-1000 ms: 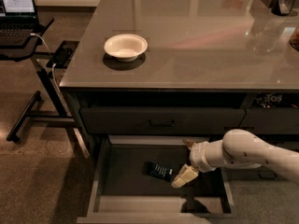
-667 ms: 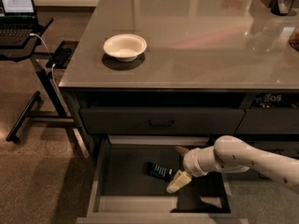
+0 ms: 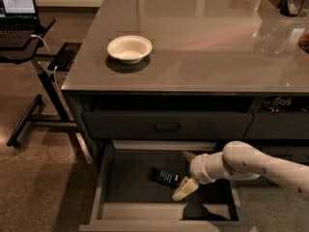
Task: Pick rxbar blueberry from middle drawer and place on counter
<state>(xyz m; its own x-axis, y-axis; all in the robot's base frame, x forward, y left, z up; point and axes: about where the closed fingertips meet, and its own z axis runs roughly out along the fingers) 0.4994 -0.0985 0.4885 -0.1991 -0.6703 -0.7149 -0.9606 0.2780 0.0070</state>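
Note:
The rxbar blueberry (image 3: pixel 165 177) is a small dark blue bar lying flat on the floor of the open middle drawer (image 3: pixel 104 178), below the counter (image 3: pixel 193 42). My gripper (image 3: pixel 186 172) is down inside the drawer, just right of the bar. Its jaws are open: one pale finger (image 3: pixel 185 189) points toward the drawer's front by the bar's right end, and the other finger (image 3: pixel 188 155) shows toward the back. The bar lies free, with nothing closed on it. My white arm (image 3: pixel 256 166) reaches in from the right.
A white bowl (image 3: pixel 129 48) sits on the counter's left part. A shut upper drawer with a small black handle (image 3: pixel 166 127) is just above the open one. A laptop stand (image 3: pixel 29 37) with cables stands at the left. Several objects line the counter's far right edge.
My gripper has moved left and lower in the drawer, closing in on the bar's right end. The bar has not moved.

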